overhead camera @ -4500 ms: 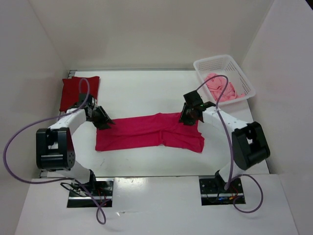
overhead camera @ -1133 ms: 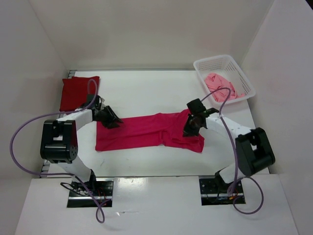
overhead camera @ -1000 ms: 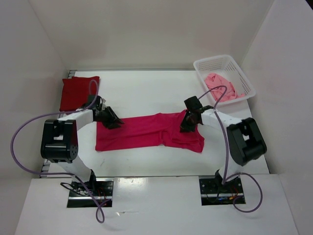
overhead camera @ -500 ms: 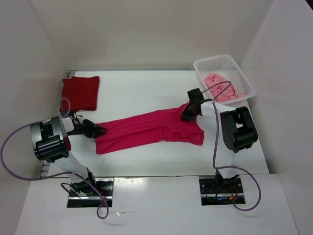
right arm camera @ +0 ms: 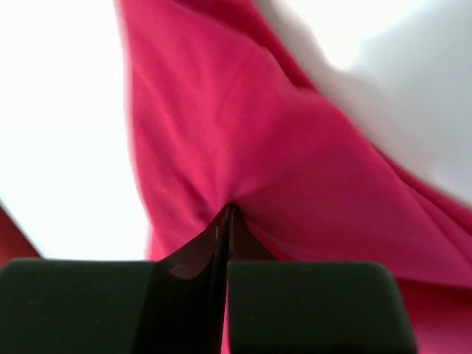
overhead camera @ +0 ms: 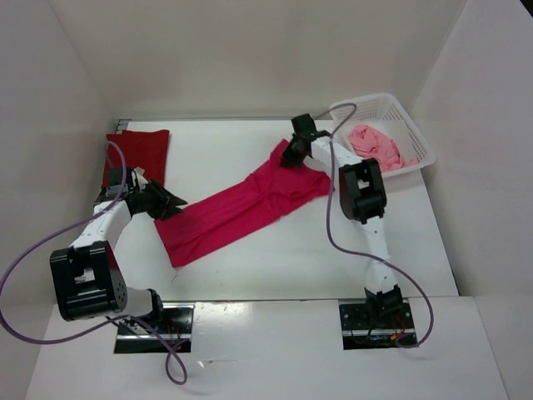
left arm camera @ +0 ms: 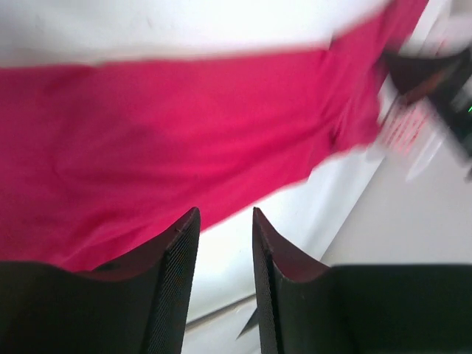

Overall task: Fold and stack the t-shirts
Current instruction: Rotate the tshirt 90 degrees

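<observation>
A bright magenta-pink t-shirt [overhead camera: 241,208] lies stretched in a long diagonal band across the white table [overhead camera: 225,150], its far end pinched and drawn up in the closed right gripper [overhead camera: 291,155]. A dark red t-shirt [overhead camera: 140,152] sits folded flat at the table's far left corner. A pale pink t-shirt [overhead camera: 375,146] lies crumpled inside the white lattice basket [overhead camera: 366,102] at far right.

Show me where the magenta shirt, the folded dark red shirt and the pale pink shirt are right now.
magenta shirt [overhead camera: 240,208], top view, middle of the stretched-out cloth.
dark red shirt [overhead camera: 143,150], top view, middle of the folded cloth.
pale pink shirt [overhead camera: 376,144], top view, middle of the crumpled heap.
</observation>
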### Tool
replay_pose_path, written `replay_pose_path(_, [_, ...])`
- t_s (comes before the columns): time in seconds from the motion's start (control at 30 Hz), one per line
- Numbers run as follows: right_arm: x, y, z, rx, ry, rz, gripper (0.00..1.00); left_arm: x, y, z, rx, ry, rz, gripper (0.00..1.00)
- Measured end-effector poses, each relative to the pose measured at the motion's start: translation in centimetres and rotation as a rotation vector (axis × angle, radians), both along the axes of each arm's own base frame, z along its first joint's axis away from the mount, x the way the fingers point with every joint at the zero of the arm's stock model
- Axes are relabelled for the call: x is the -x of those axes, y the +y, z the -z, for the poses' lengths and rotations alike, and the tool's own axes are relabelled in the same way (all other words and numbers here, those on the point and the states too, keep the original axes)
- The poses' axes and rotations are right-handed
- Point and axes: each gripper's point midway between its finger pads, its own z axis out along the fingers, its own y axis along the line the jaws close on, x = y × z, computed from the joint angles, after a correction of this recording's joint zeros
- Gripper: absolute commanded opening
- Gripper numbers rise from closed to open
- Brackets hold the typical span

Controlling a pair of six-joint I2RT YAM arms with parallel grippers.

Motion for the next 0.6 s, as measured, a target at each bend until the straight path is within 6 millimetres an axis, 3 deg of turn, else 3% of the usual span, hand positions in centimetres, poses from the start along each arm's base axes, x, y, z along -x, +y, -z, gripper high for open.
replay_pose_path(0.1, [-5.6, 3.8, -1.2, -0.028, -0.109, -0.060, 0.00, 0.9, -1.3, 0.0, -0.013, 0.012, 0.050, 0.46])
replay_pose_path(0.23, [-9.7, 7.3, -4.6, -0.108, -0.278, -0.137, 0.02, 2.0, -2.2, -0.6, -0.035, 0.012, 0.084, 0.49])
replay_pose_path(0.37, [-8.2, 7.5, -7.5, -0.111, -0.285, -0.209, 0.13, 2.8, -3.9, -1.1, -0.044, -0.008, 0.138, 0.50])
replay_pose_path(0.47, [-6.8, 6.5, -12.0, -0.062, -0.315, -0.243, 0.20, 3.4, -5.3, -1.1, -0.036, 0.003, 0.175, 0.39])
replay_pose_path(0.5, [-6.1, 6.1, -13.7, -0.049, -0.323, -0.254, 0.20, 3.5, -5.6, -1.1, -0.035, 0.004, 0.183, 0.31])
replay_pose_path(0.6, [-1.7, 4.3, -18.4, -0.003, -0.338, -0.289, 0.02, 3.2, -5.5, -1.7, -0.044, -0.011, 0.184, 0.20])
